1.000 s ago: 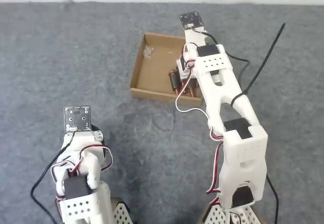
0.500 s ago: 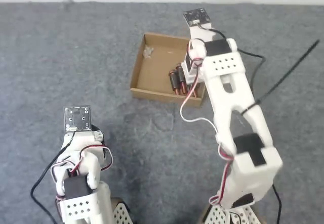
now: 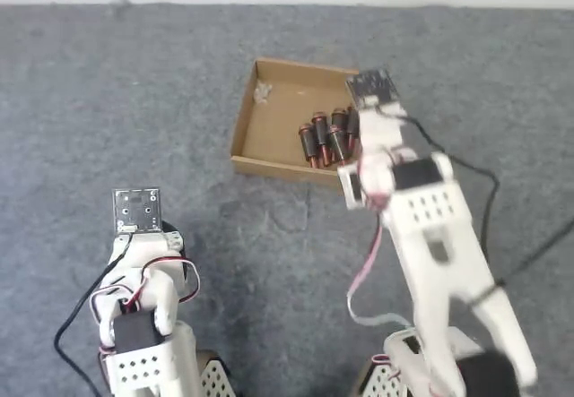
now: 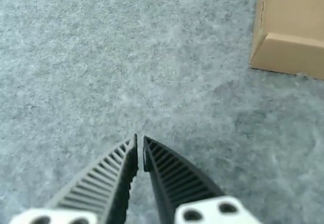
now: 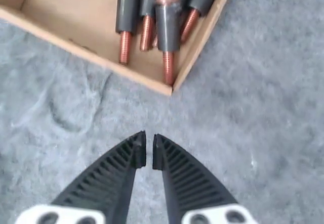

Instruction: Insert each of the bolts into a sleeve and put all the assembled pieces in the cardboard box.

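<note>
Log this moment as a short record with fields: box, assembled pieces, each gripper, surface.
surface: grey carpet
cardboard box: open-topped, on the carpet ahead of the arms
assembled pieces: at least four copper bolts in dark sleeves, lying together in the box's right near part
left gripper: shut, empty, over bare carpet, apart from the box
right gripper: shut, empty, over carpet just outside the box's near right corner
task state: the pieces seen are all in the box
</note>
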### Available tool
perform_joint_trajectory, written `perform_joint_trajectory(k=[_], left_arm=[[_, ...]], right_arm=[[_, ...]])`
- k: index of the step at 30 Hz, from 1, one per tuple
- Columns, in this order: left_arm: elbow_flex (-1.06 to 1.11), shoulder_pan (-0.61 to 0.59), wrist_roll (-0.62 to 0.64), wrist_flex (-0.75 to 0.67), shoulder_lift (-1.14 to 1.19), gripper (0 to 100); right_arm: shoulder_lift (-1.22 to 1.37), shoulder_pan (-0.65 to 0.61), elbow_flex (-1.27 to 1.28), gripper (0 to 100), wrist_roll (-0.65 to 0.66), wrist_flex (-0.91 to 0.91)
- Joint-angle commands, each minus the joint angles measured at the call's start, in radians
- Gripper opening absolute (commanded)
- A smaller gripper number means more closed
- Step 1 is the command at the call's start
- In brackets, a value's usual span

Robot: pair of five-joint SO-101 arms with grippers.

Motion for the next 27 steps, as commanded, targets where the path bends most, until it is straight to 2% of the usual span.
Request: perform_joint_trajectory(k=[1, 11, 22, 27], left_arm=[[-0.008, 0.0, -0.008, -0.002, -0.012, 2], [-0.008, 0.0, -0.008, -0.002, -0.012, 2], [-0.008, 0.0, -0.008, -0.002, -0.012, 2], [-0.008, 0.0, -0.008, -0.002, -0.012, 2]], right_arm=[[-0.211, 0.036, 0.17, 0.6, 0.003, -0.082], [-0.739, 0.22, 0.615, 0.6, 0.011, -0.242], [-1.319, 0.223, 1.011, 0.6, 0.012, -0.191], [-1.316, 0.223, 1.039, 0.6, 0.008, -0.091]])
